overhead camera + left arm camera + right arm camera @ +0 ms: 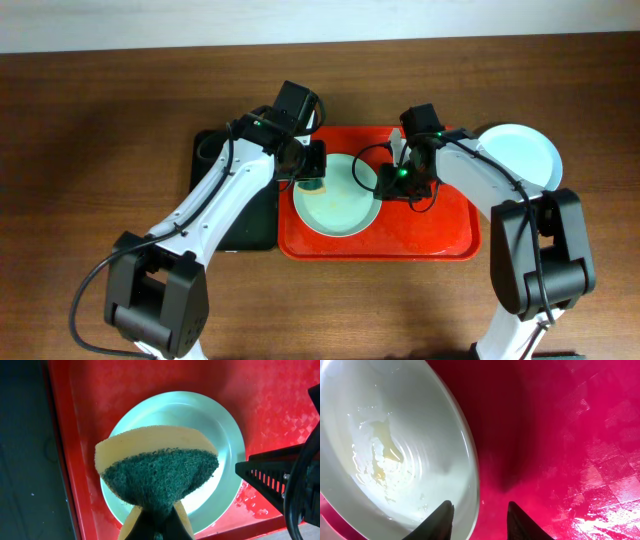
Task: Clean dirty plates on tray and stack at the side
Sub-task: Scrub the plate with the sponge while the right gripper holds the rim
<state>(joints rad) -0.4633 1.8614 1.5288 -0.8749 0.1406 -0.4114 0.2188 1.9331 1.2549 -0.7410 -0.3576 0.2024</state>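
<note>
One plate [337, 205] on tray [430, 235], left hand [157, 522] tight on sponge [160, 475] above, right hand [480, 506] narrowly open astride its rim.

You have one pale mint plate [340, 210] lying flat in the left half of the red tray [440, 235], near its left rim, with a wet yellowish smear [377, 457] streaked across its shallow bowl. A second plate [522, 155], pale blue-white, rests flat on the table just beside the tray's far right corner

robot test bench, wooden table [80, 130]
</note>
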